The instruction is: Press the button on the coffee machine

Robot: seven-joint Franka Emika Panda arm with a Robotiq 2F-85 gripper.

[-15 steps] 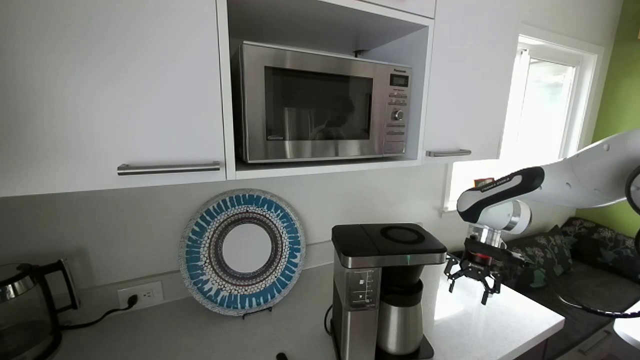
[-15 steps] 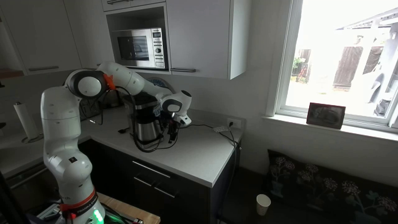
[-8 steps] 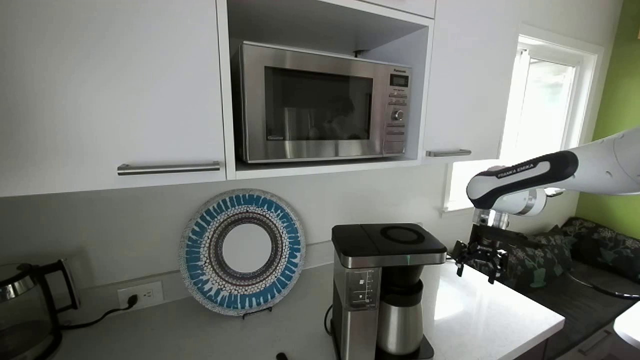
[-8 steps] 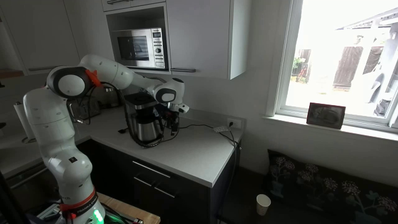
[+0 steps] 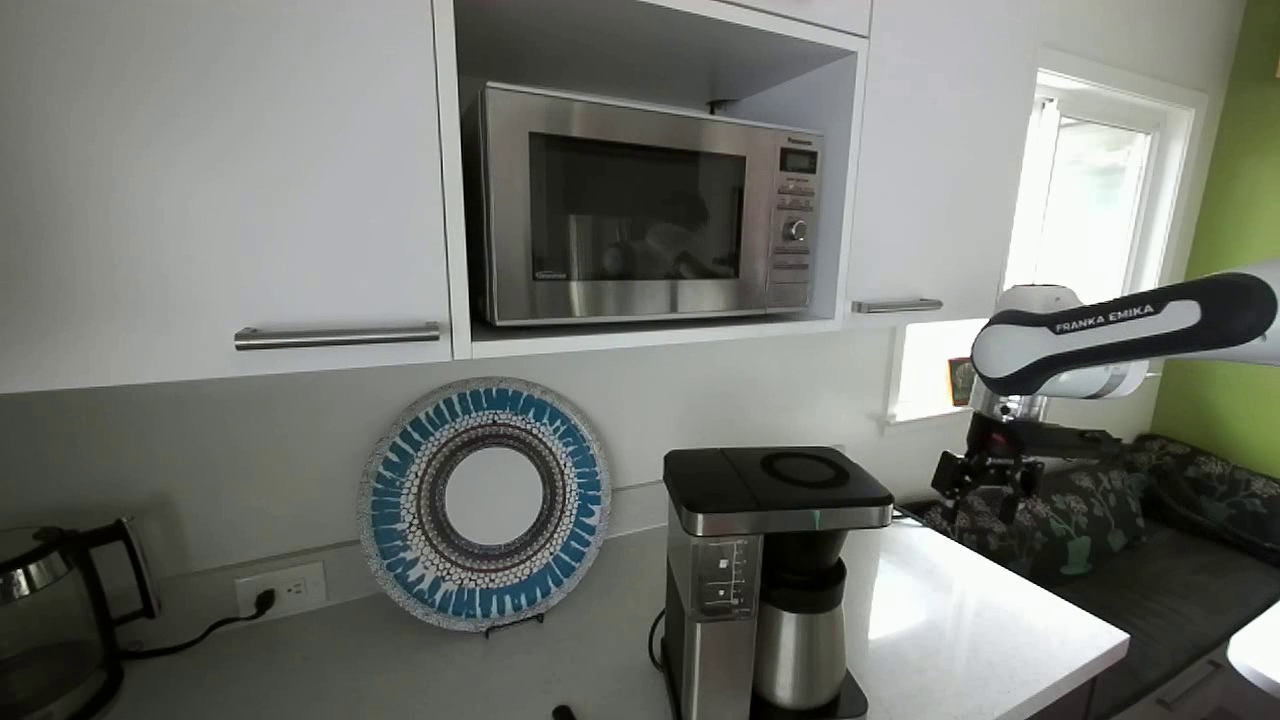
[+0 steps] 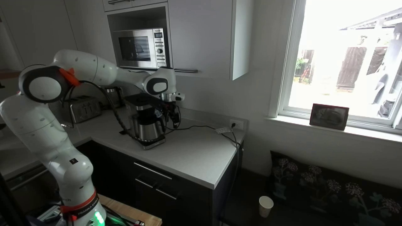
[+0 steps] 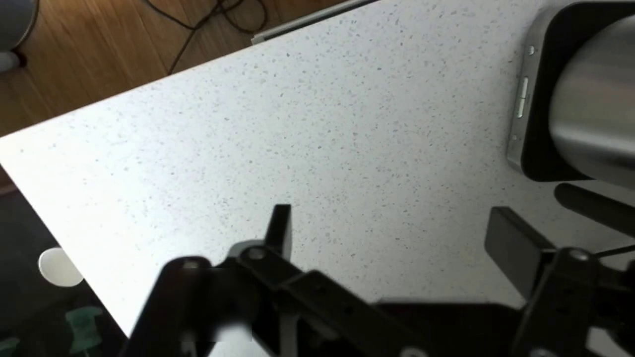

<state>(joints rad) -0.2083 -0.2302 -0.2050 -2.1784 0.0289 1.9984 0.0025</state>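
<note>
The black-and-silver coffee machine [image 5: 725, 490] stands on the counter with its steel carafe [image 5: 800, 650] in place. It also shows in an exterior view [image 6: 141, 99], partly behind the arm's cable. In the wrist view its base [image 7: 521, 109] is at the upper right, with small light marks like switches on the front edge. My gripper [image 5: 980, 505] hangs pointing down to the right of the machine, apart from it, near the height of its top. In the wrist view the gripper [image 7: 392, 210] is open and empty above the bare counter.
The white counter [image 7: 297, 139] lies below the gripper. A microwave [image 5: 640, 210] sits in the cabinet above. A round blue plate [image 5: 490, 600], a kettle [image 5: 60, 620] and a toaster [image 6: 83, 110] stand farther along. Cords [image 6: 201, 126] run along the counter behind the gripper.
My gripper has risen and moved farther from the coffee machine, rightward in an exterior view. The arm's elbow has swung back. The coffee machine has not moved.
</note>
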